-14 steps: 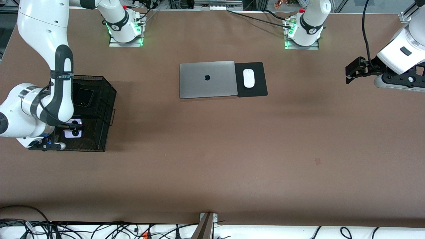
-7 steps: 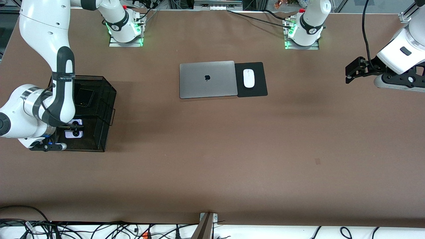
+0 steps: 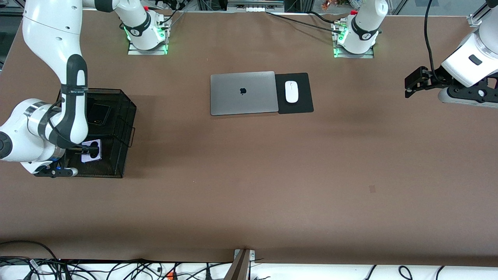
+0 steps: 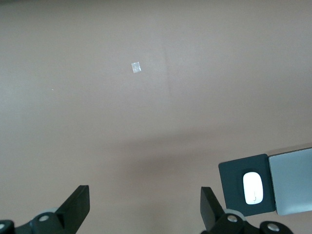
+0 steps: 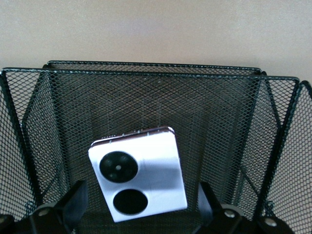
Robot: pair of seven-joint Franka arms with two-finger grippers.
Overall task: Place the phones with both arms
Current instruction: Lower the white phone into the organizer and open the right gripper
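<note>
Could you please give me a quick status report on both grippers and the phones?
Right gripper open over black mesh basket, lilac phone released inside. Black phone in basket too. Left gripper open, waiting. Nothing in the way.

The right arm point(image 3: 50, 58) comes down from its base and bends at the elbow, its wrist pointing down. The right claw point(image 5: 141, 207) hangs low with its two fingers point(image 5: 73, 200) spread wide, apparently touching nothing. The left arm point(image 3: 467, 66) waits at its own end of the bench, wrist pointing down. The left claw point(image 4: 144, 207) hovers with fingers point(image 4: 78, 202) spread wide and empty.
</note>
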